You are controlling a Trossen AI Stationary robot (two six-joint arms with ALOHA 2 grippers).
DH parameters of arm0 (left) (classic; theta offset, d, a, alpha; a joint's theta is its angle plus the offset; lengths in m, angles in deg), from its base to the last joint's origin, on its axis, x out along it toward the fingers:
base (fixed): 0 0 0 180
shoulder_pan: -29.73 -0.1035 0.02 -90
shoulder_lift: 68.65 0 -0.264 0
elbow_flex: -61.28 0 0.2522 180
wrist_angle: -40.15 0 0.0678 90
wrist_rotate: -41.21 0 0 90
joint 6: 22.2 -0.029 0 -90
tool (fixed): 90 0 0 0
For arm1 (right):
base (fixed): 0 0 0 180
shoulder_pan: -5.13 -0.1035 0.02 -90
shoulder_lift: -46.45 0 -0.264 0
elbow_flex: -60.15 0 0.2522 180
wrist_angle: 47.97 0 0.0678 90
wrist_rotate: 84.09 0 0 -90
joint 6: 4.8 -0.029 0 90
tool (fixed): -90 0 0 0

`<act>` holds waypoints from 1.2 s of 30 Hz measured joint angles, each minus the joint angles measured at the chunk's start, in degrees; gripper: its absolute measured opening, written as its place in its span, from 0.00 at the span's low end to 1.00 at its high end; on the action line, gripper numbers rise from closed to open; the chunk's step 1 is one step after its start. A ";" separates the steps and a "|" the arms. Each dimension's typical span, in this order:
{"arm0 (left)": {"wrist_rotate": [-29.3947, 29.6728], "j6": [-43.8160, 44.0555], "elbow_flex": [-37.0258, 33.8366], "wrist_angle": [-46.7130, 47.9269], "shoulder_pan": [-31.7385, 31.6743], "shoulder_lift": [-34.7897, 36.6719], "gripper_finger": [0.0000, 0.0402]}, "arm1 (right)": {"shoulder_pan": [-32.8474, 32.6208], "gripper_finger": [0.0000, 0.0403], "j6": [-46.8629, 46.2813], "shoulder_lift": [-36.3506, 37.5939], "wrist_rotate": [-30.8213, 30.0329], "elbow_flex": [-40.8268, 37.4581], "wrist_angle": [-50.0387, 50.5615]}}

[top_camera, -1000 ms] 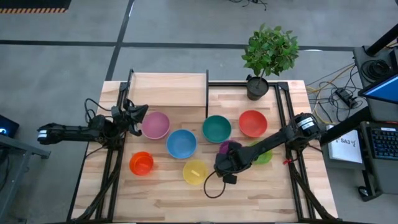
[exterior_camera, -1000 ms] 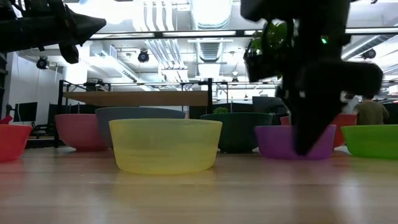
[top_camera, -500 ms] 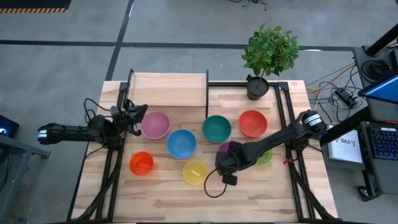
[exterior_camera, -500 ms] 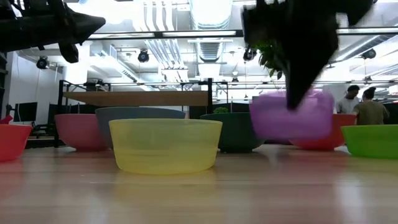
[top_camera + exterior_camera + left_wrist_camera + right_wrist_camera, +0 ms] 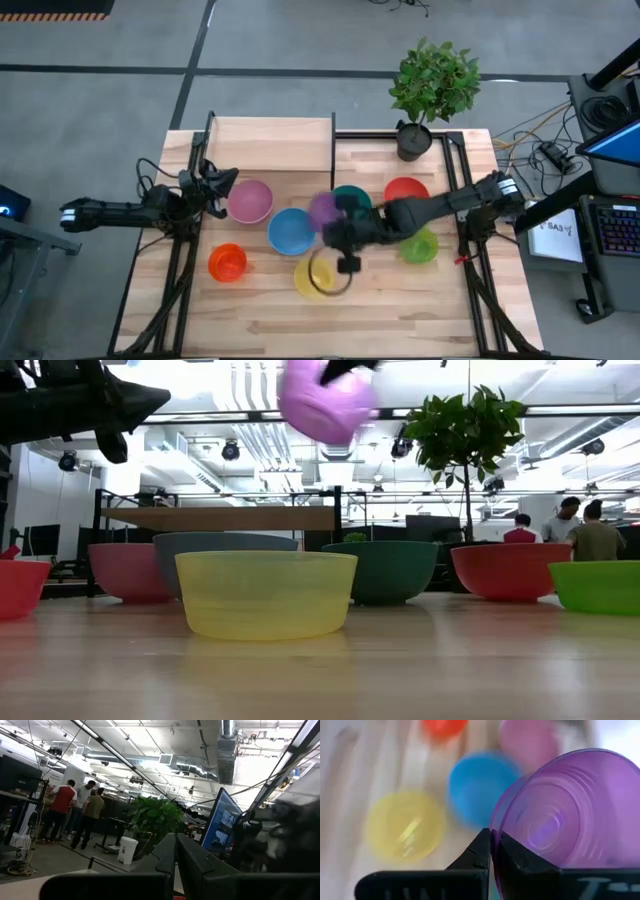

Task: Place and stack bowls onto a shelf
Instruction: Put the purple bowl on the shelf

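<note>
my right gripper [image 5: 335,232] reaches in from the right edge of the high view, arm stretched high over the table toward frame centre, fingers [image 5: 487,851] pinched on the rim of the purple bowl [image 5: 325,210]. the bowl hangs in the air: in the low view it sits at the top centre of the frame [image 5: 322,402], well above every other bowl. in the right wrist view its hollow [image 5: 560,815] faces the camera, so it is tipped on its side, rim edge-on between the fingers.

my left gripper [image 5: 215,183] waits at the left of the high view, just beside the pink bowl [image 5: 250,201], fingers closed together with nothing between them.

below the carried bowl, the blue bowl [image 5: 291,231] lies centre frame and the yellow bowl [image 5: 315,277] just under it in the picture, partly covered by the gripper. the teal bowl [image 5: 355,194] and red bowl [image 5: 405,190] show only partly behind the arm. the green bowl [image 5: 418,246] sits to the lower right of the arm, the orange bowl [image 5: 228,262] at lower left.

the shelf [image 5: 270,143] takes the upper left part of the table, its board bare. the wooden strip along the bottom edge of the high view is open. a potted plant [image 5: 432,85] stands at the upper right corner.
</note>
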 joint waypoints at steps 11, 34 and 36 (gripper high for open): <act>-0.04 -0.57 0.00 -2.46 0.00 0.56 0.00 | 19.61 0.02 21.91 -9.33 5.25 11.56 -6.15; -0.01 -1.42 0.00 -3.13 0.00 0.20 0.00 | 29.03 0.17 24.41 -28.01 7.59 32.97 6.54; -0.02 -1.42 0.00 -3.07 0.00 0.21 0.00 | 29.03 0.22 24.37 -27.92 7.61 32.97 6.67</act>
